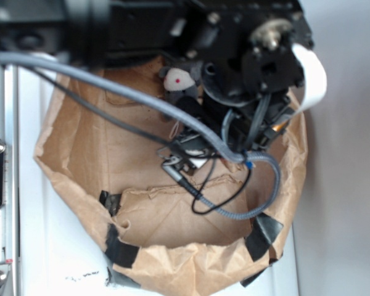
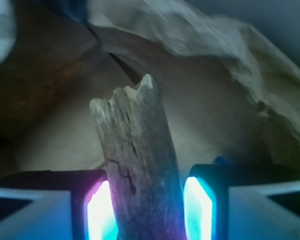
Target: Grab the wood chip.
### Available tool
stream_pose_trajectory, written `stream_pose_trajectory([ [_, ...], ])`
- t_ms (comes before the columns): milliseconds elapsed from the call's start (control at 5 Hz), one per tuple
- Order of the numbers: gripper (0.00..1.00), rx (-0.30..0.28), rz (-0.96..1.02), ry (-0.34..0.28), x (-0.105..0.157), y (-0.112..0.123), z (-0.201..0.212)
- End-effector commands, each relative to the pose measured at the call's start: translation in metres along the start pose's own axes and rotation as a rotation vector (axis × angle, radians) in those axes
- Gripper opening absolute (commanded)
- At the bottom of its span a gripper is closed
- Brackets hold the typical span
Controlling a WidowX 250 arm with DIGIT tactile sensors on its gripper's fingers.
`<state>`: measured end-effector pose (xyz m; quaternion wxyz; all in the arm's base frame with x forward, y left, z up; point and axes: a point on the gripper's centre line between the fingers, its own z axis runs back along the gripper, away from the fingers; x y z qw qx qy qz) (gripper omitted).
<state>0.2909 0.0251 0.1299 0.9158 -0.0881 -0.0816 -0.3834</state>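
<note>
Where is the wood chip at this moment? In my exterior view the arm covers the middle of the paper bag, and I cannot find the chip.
Observer: The wrist view shows the wood chip right between the jaws, with its jagged end pointing away from the camera.
Operator: Do the jaws touch it?
Observer: The lit pads lie against both of its long sides, with no gap that I can see.
Operator: Is it lifted off the bag?
Observer: That I cannot tell. Behind the chip, the wrist view shows only the crumpled wall of the paper bag.
</note>
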Motion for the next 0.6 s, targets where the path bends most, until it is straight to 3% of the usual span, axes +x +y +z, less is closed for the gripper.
stream_pose_trajectory([
  [0,0.00,0.254,0.146,0.038,0.0102,-0.0387,0.0511],
  [400,0.00,0.322,0.170,0.134,0.0142,-0.0378,0.0430],
])
